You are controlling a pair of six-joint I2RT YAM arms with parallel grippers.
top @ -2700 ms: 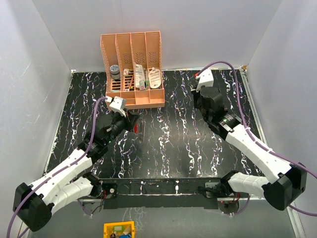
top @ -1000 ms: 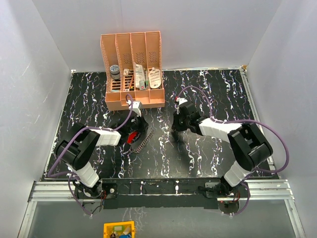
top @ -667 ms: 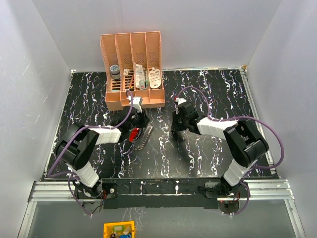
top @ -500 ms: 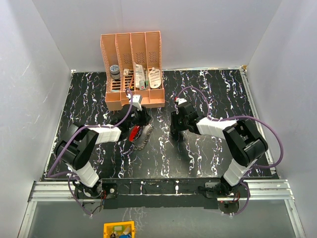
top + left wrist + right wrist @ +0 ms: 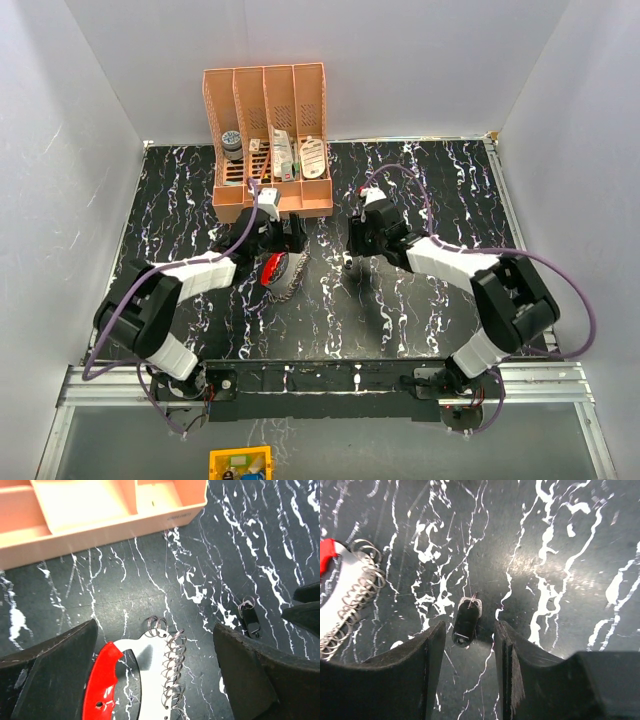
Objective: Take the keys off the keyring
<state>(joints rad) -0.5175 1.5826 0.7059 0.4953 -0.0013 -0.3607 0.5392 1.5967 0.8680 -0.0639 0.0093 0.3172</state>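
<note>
Having both unclamped, left tool [image 5: 154, 645] gapes over the keys [image 5: 142, 662]; right tool [image 5: 468, 645] stands parted above a black piece [image 5: 466, 621].

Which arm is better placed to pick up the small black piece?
Right. The small black piece lies below the open fingers of the right gripper; the left gripper is above the keys.

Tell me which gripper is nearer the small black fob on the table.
Right. The right gripper is open above the fob; the left gripper is open above the keys beside it.
</note>
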